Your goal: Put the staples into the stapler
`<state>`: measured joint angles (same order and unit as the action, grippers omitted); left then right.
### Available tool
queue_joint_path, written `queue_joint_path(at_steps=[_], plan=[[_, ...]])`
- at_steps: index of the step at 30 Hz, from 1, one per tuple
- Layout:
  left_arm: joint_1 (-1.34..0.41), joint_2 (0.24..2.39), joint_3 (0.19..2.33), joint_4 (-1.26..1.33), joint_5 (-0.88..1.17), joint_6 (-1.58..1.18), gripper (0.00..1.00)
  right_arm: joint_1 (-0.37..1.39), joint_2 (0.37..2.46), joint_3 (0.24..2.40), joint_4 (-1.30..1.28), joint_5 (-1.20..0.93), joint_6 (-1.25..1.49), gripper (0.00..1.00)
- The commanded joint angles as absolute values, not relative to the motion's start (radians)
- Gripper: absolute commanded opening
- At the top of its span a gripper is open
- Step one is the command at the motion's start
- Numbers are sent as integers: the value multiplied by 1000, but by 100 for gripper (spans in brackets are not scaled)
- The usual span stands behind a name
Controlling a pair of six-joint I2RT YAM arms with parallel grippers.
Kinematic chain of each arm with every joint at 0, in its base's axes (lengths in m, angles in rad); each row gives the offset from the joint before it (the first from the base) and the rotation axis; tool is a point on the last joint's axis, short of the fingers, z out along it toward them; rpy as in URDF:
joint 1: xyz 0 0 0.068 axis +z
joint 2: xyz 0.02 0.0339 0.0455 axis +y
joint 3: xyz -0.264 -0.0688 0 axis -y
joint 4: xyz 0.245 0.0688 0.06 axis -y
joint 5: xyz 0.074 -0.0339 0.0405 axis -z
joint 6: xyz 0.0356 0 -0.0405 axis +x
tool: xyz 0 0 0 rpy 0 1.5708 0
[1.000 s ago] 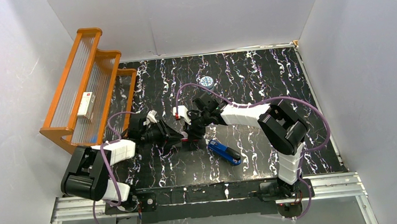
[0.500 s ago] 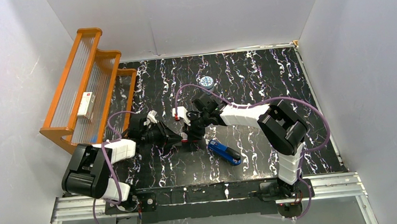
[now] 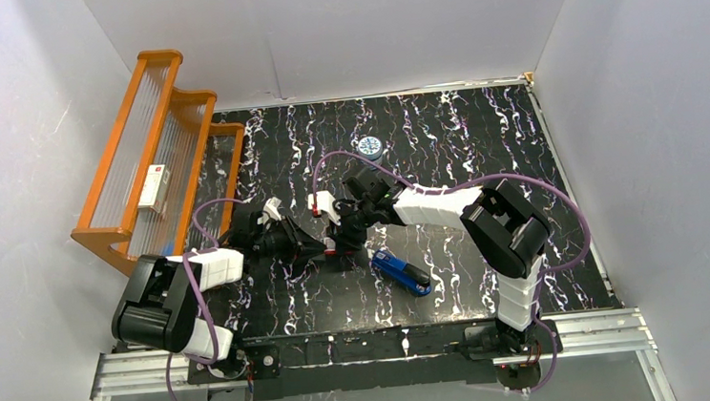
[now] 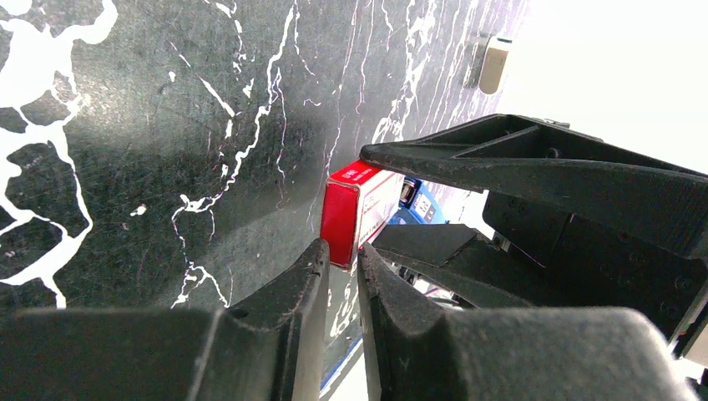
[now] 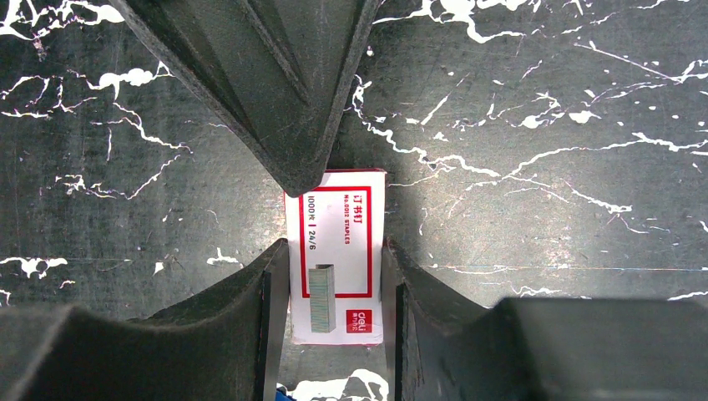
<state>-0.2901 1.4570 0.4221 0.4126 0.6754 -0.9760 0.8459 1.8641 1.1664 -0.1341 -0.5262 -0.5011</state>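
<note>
Mid-tabletop (image 3: 461, 135), the right gripper (image 5: 334, 248) pinches the staples (image 5: 336, 225) by the box's long sides. The left gripper (image 4: 341, 251), jaws nearly together, crowds its red end; whether it grips there I cannot tell. The stapler (image 3: 401, 272) lies just beside, toward the near edge; an orange rack (image 3: 129, 170) stands at the left edge.

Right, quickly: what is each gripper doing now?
Left gripper: nearly closed at the end of the small red-and-white cardboard staple box; grip cannot be told.
Right gripper: closed on that box.
</note>
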Motion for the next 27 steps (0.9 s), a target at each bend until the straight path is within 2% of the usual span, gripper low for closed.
queue_joint_path(at_steps=[1,7,17,27], plan=[[-294,1454,449,445,709,-971,19,866,1857,1173,-95,-566,-508,43],[-294,1425,443,455,709,-974,30,870,1863,1175,-95,-560,-509,43],[-295,1377,446,406,626,-953,22,873,1856,1168,-84,-552,-509,42],[-306,1425,436,448,667,-970,25,873,1842,1157,-63,-552,-502,42]])
